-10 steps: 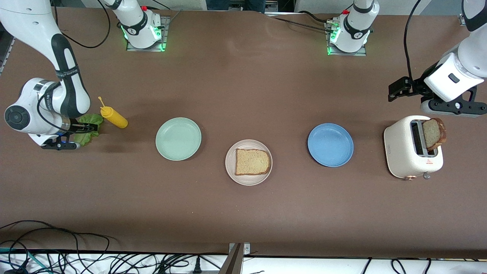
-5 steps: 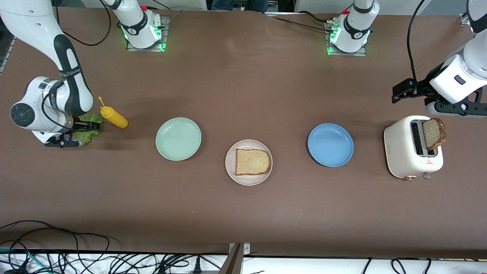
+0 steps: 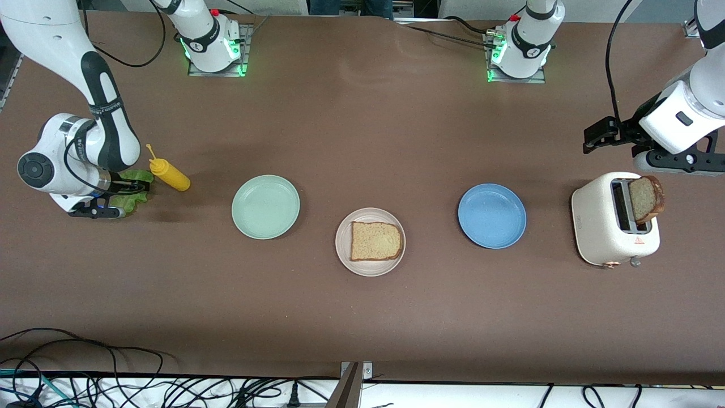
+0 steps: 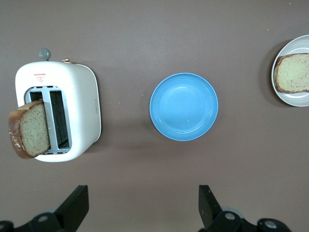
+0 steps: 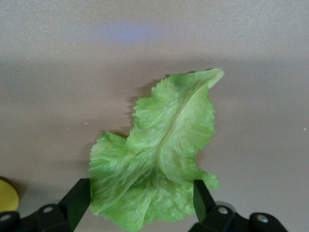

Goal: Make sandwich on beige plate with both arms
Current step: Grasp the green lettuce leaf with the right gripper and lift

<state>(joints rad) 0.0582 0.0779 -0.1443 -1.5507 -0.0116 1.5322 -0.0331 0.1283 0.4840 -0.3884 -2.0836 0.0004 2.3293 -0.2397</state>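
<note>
Lettuce step: right hand [image 5: 137,203] low at the lettuce leaf [image 5: 159,150] beside the mustard bottle [image 3: 169,174], fingers wide astride it, not yet gripping; next close and lift. Left hand [image 4: 142,205] open, empty, waits near toaster [image 3: 614,218]. Bread slice [image 3: 375,241] on beige plate [image 3: 344,252] mid-worktop

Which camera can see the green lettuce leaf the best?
The right wrist view: the whole lettuce leaf fills it, lying between the right gripper's open jaws. The front view shows only an edge; the left wrist view shows none.

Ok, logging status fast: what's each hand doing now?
Left hand: open, empty, above the toaster.
Right hand: open around the lettuce leaf.
</note>
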